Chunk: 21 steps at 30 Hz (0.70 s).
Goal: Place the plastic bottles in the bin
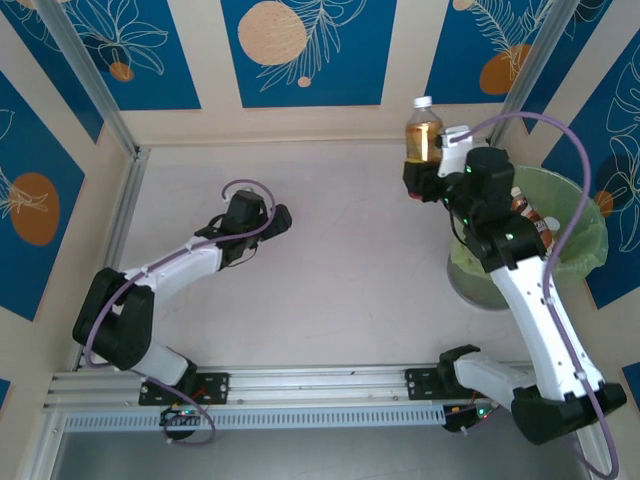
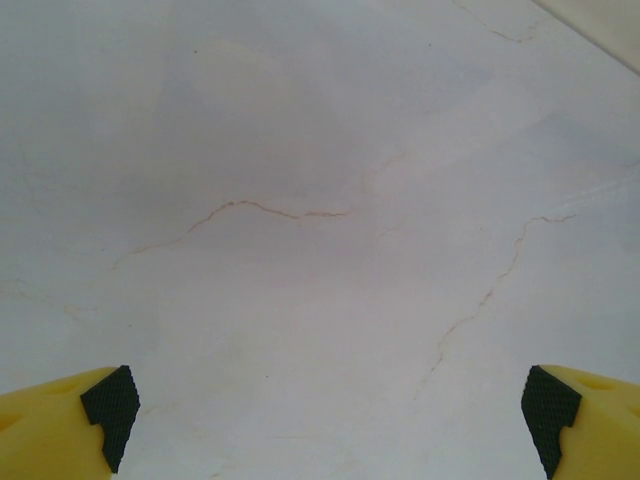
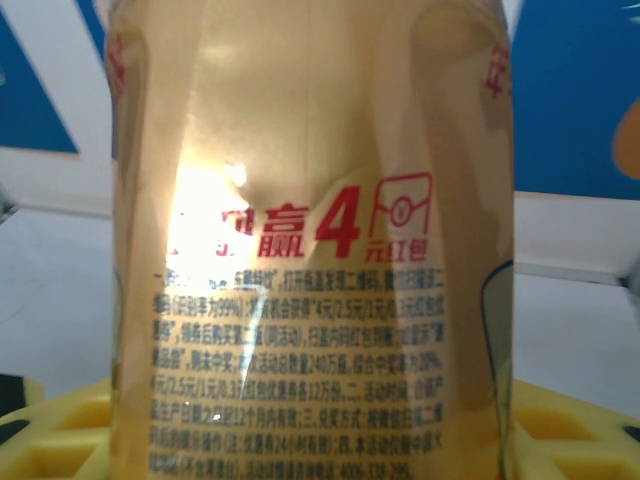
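A pale, veined surface (image 1: 330, 300) walled by blue leaf-print panels carries one bin (image 1: 585, 225) at the far right. Labels inside it suggest another bottle or two (image 1: 528, 212), but the arm hides the exact count. Of the two arms, the left end effector (image 1: 281, 217) hangs spread wide over the surface. The right end effector (image 1: 428, 178) pinches one amber, white-capped bottle (image 1: 423, 130) upright, just left of the bin's rim. A clean drop likely means carrying the bottle right, past the rim, before letting go.
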Available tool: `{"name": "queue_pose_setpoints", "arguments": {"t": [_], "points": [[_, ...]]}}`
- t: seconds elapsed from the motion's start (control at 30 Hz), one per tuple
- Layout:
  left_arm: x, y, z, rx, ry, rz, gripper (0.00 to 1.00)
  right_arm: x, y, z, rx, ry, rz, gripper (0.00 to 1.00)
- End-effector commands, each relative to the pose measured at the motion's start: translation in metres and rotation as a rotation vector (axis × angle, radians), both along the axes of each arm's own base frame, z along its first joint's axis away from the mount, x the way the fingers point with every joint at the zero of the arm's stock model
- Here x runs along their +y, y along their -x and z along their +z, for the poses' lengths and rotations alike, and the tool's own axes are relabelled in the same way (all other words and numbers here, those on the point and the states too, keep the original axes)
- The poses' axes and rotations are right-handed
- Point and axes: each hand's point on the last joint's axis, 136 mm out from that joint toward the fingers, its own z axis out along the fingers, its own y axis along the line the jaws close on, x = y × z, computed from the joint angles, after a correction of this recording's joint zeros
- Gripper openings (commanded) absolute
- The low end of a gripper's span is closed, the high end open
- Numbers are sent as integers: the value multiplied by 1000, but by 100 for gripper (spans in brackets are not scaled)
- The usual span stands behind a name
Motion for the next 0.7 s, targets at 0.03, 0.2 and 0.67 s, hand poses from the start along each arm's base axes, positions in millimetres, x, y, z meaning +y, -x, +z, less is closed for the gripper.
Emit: {"name": "queue_pose_setpoints", "arguments": {"t": [0.03, 0.2, 0.67], "points": [[-10, -13, 11, -17, 54, -10, 100, -44, 16, 6, -3, 51, -172, 52], [-5, -9, 8, -12, 38, -2, 100, -92, 52, 5, 68, 63, -354, 53], [15, -7, 11, -43, 8, 14, 100, -215, 78, -30, 275, 92, -860, 54]]}}
